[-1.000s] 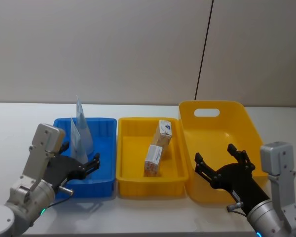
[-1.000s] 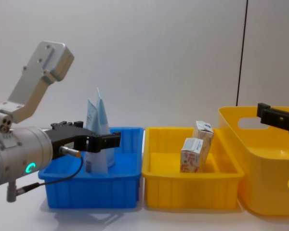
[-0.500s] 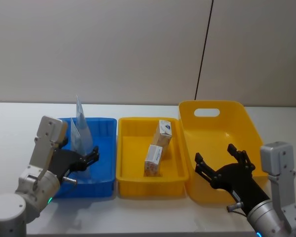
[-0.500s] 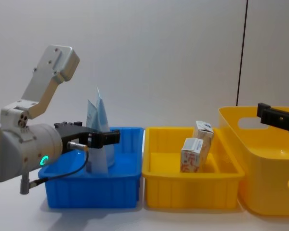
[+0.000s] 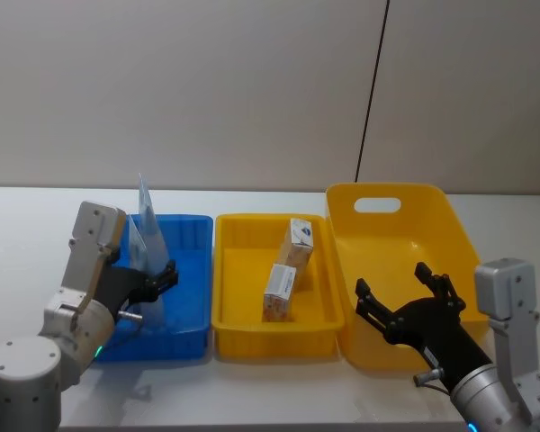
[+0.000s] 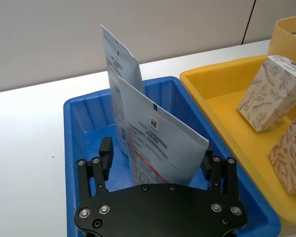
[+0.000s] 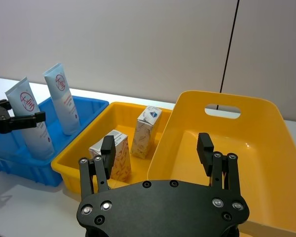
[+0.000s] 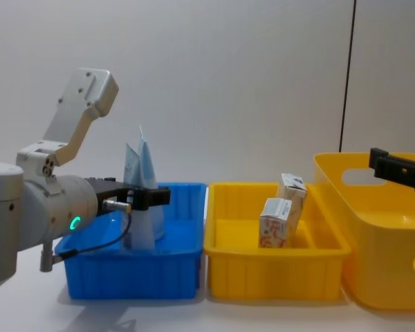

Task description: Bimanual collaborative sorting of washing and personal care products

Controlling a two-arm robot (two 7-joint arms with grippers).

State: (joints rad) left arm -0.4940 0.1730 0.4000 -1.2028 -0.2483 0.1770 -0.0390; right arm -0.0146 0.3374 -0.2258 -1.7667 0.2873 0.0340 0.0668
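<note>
Two pale blue-white squeeze tubes stand upright in the blue bin [image 5: 191,301]. My left gripper [image 6: 156,154] is open over that bin's near side. One finger sits on each side of the nearer tube [image 6: 160,143], with the farther tube [image 6: 119,81] behind it. The chest view puts the left gripper [image 8: 152,197] at mid-height of the tubes [image 8: 142,173]. A tan carton [image 5: 300,241] and a white-orange carton [image 5: 279,290] stand in the middle yellow bin [image 5: 238,315]. My right gripper [image 5: 390,279] hangs open and empty over the front of the large yellow bin [image 5: 405,236].
The three bins sit side by side near the white table's front edge. The large yellow bin [image 7: 246,143] has a handle slot in its far wall and nothing inside. A dark seam [image 5: 371,90] runs down the wall behind. Bare table lies left of the blue bin.
My left gripper has moved forward over the blue bin until its fingers straddle the nearer tube. The right arm, tubes and cartons have stayed put.
</note>
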